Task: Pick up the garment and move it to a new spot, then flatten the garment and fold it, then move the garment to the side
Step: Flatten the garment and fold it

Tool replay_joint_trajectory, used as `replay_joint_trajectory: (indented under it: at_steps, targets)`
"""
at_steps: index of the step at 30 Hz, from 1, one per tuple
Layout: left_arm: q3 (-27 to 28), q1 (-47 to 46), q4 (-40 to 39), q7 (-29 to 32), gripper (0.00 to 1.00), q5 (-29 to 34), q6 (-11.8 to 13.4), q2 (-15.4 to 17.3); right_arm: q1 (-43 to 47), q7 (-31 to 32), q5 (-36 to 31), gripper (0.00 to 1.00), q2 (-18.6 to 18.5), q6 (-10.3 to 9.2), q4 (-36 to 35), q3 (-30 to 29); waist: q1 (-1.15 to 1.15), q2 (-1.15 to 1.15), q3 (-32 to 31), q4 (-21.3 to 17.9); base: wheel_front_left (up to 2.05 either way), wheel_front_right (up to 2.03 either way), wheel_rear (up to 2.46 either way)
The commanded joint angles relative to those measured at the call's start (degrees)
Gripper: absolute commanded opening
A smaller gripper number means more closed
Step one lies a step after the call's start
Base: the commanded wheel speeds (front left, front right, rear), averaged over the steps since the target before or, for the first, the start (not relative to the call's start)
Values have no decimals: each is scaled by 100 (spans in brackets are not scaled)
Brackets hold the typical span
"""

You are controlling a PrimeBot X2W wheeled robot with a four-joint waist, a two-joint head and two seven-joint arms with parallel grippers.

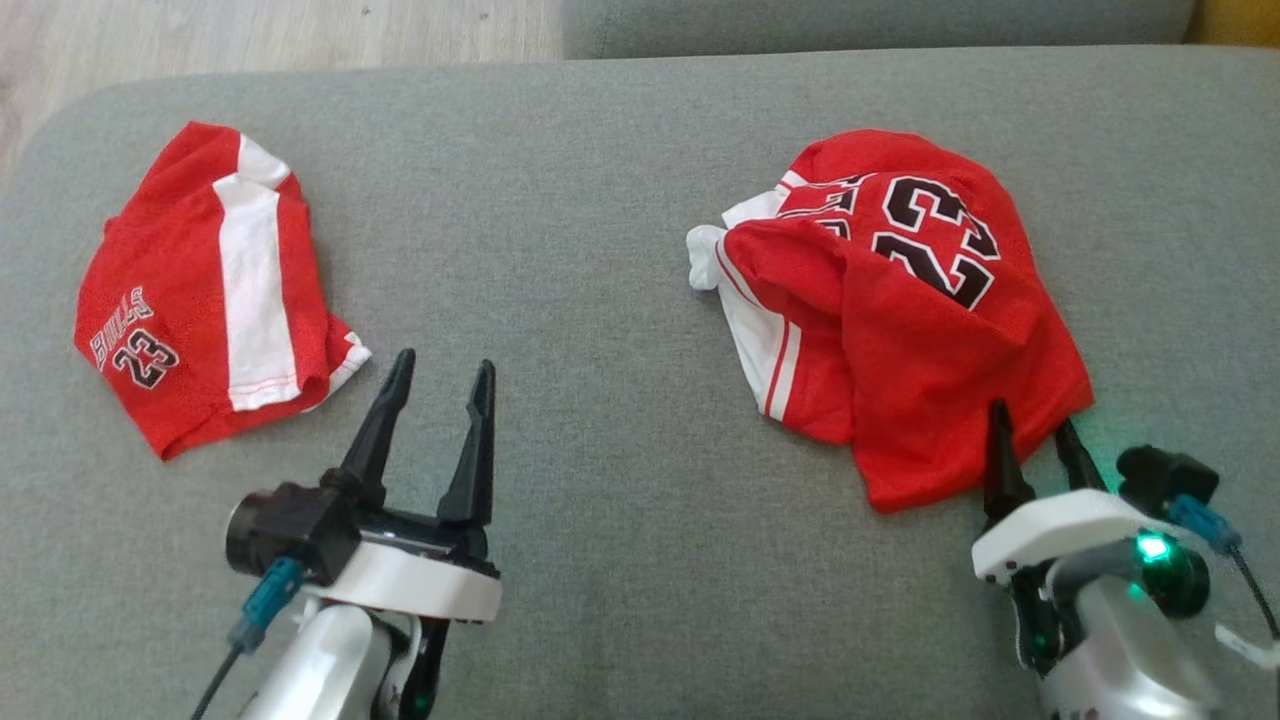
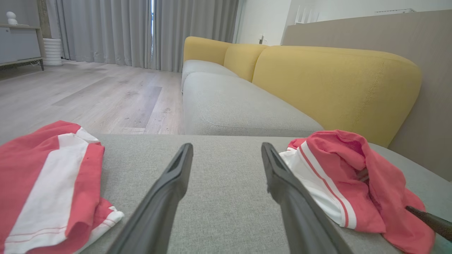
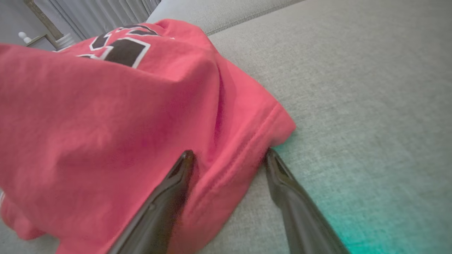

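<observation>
A crumpled red jersey [image 1: 920,330] with a black "23" lies on the right of the grey cushion [image 1: 600,260]. My right gripper [image 1: 1030,415] is open at the jersey's near hem. In the right wrist view the hem of the jersey [image 3: 106,106] sits between the spread fingers of that gripper [image 3: 229,152], the left finger on the cloth and the right finger on the cushion beside it. My left gripper [image 1: 444,360] is open over bare cushion, holding nothing. The left wrist view has the jersey [image 2: 353,183] to the right of my left gripper [image 2: 226,146].
Red shorts [image 1: 200,290] with a white stripe and "BULLS 23" lie folded at the cushion's left, also seen as shorts [image 2: 42,183] in the left wrist view. A yellow-backed sofa [image 2: 317,77] stands beyond the cushion's far edge. Wooden floor [image 2: 88,95] lies past the left.
</observation>
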Motion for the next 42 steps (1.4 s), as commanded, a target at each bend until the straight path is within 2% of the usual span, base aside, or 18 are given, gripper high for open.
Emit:
replay_joint_trajectory:
  at_steps: [1,7,8,9,12,16,21,22,24,28,33,34,35,38,42]
  targets:
    - [241,-226,-130,-54,100,51,-30,22,-206,-49,97,100,-30,-4,17,235,0,0,18,15,0,0,0]
    - [317,-202,-47,-54,100,145,-125,-56,-546,-64,94,98,-30,-4,507,405,0,0,73,57,0,0,0]
    - [333,-199,-39,-54,100,159,-136,-69,-580,-64,3,38,-30,-4,553,401,0,0,75,60,0,0,0]
    - [350,-198,-29,-54,100,171,-146,-81,-609,-65,-118,0,-30,-4,575,369,0,0,75,60,0,0,0]
    - [405,-192,3,-54,100,203,-172,-120,-667,-65,-432,0,-30,-4,538,108,0,0,58,52,0,0,0]
    - [480,-146,22,-54,100,250,-189,-191,-680,-66,-1076,0,-30,-4,265,-527,0,0,-1,14,0,0,0]
    - [559,-70,34,-54,100,303,-243,-299,-705,-66,-2222,0,-31,-4,-319,-1603,0,0,-104,-16,0,0,0]
    - [592,-50,30,-54,100,328,-262,-343,-774,15,-2632,0,-71,-4,-632,-2047,0,0,-134,-14,0,0,0]
    - [624,-37,30,-54,100,354,-285,-384,-888,180,-2936,0,-163,-4,-970,-2406,0,0,-152,-6,0,0,0]
    - [694,-37,35,-54,100,401,-349,-464,-1151,633,-3407,0,-499,-4,-1529,-2887,0,0,-143,28,0,0,0]
    - [779,-47,70,-54,100,457,-435,-567,-1361,1128,-3838,0,-810,-4,-1876,-3273,0,0,-122,107,0,0,0]
    - [795,-53,77,-54,100,469,-452,-586,-1384,1187,-3925,28,-855,-4,-1911,-3338,0,0,-116,122,0,0,0]
    - [810,-58,85,-54,100,481,-469,-604,-1402,1243,-4013,99,-890,-4,-1926,-3397,0,0,-113,137,0,0,0]
    - [852,-65,119,-54,100,517,-518,-645,-1477,1291,-4135,100,-861,-4,-1955,-3519,0,0,-126,165,0,0,0]
    - [920,-51,145,-54,100,547,-548,-669,-1461,1246,-4207,100,-639,-4,-2100,-3487,0,0,-164,153,0,0,0]
